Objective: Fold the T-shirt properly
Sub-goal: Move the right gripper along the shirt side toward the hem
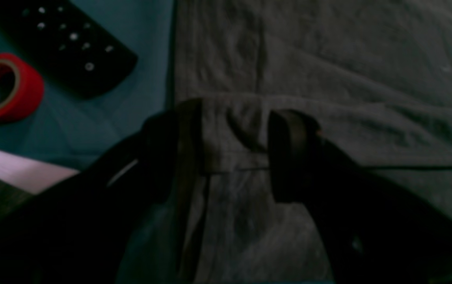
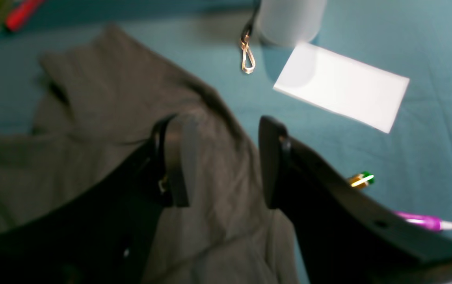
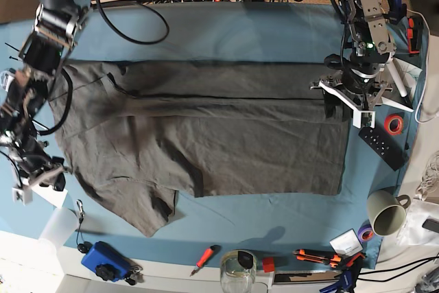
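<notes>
Above hem edge of T-shirt [image 1: 328, 71], your left gripper [image 1: 226, 154] hovers half open, fingers [image 1: 292, 154] above folded fabric, likely set for pinch. T-shirt lies spread flat on blue tablecloth [image 3: 274, 32], top edge folded over. Your right gripper [image 2: 224, 161] hangs half open above shirt's side edge, holding nothing. Red tape roll [image 1: 1, 86] just beside hem.

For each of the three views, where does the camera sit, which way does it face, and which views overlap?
Left wrist: behind the left gripper, looking down at the T-shirt edge, red tape beside.
Right wrist: behind the right gripper, over the shirt's side edge and white card.
Base: overhead, both arms and the blue tablecloth visible.
Shared: all show the T-shirt; base and left wrist share the tape.
</notes>
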Tool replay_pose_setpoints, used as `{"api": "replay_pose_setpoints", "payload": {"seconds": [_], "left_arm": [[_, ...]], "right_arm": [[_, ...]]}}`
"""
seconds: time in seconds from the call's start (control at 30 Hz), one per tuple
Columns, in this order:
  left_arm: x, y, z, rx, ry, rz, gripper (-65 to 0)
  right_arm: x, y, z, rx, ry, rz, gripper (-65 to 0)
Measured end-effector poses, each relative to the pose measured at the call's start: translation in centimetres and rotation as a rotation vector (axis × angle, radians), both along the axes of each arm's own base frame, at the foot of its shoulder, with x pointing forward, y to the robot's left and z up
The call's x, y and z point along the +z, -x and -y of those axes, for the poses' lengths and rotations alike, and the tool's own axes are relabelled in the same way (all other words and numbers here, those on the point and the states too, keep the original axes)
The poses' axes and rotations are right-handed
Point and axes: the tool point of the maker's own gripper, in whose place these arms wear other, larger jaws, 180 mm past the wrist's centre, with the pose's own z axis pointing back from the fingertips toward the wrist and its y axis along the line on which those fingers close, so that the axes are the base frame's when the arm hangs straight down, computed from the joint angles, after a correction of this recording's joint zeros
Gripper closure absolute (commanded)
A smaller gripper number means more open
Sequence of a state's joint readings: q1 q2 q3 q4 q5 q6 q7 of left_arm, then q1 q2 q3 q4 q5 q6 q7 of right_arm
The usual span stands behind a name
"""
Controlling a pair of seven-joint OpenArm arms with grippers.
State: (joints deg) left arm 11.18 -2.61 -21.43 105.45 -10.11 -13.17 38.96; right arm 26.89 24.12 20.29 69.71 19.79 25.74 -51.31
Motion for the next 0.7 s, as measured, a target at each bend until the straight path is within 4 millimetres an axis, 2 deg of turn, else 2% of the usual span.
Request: {"api": "replay_pose_setpoints", "payload": {"seconds": [0.2, 0.3, 0.47, 0.7], "left_arm": [[-0.2, 0.2, 0.0, -0.001, 0.0, -0.013, -36.1], [-0.7, 0.6, 0.1, -0.002, 0.001, -0.036, -36.1], [-1.6, 1.9, 0.4, -0.001, 0.02, -0.067, -36.1], [-1.9, 2.3, 0.5, -0.001, 0.023, -0.077, -36.1]], "right_arm": [[1.2, -4.5, 0.7, -0.024, 0.02, 0.004, -25.7], [0.7, -6.2, 0.5, -0.021, 0.043, -0.022, -25.7], [-1.7, -7.2, 1.5, -0.048, 0.141, -0.127, -25.7], [-4.5, -7.1, 0.1, 0.02, 0.2, -0.168, -25.7]]}}
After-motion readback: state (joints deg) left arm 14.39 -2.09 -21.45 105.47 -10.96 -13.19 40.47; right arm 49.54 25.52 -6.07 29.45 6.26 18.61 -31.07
